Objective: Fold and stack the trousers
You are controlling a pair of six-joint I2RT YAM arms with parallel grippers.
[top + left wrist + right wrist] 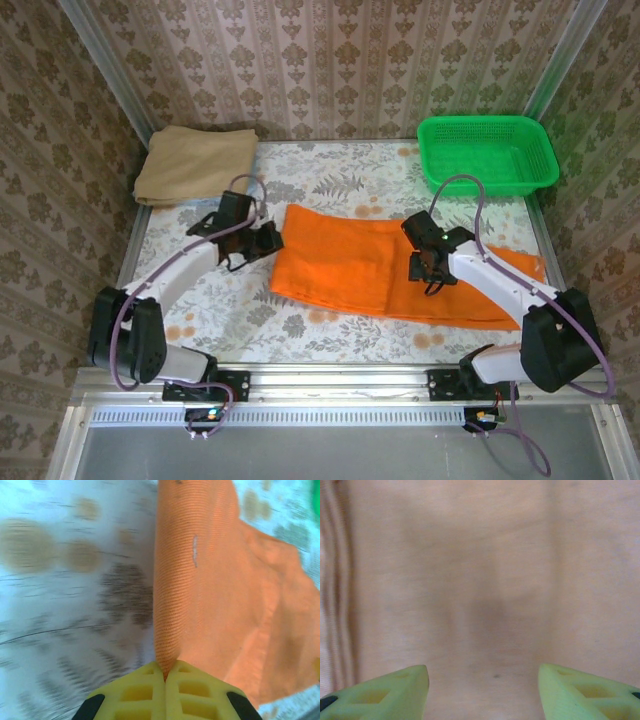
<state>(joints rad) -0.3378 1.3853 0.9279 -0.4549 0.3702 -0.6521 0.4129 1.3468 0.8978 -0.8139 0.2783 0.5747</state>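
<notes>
We note: tan folded cloth (195,165) back left. Left gripper (270,240) clenched on left edge of the trousers (340,262), fabric pinched between yellow fingers (142,690). Trousers lie mid-table on floral table (330,185). Right gripper (432,272) over their right half, jaws apart, grasping nothing. Green basket (487,152) back right.

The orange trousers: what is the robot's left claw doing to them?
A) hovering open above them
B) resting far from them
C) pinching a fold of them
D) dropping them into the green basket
C: the left wrist view shows the left gripper closed on a raised fold of the trousers.
</notes>
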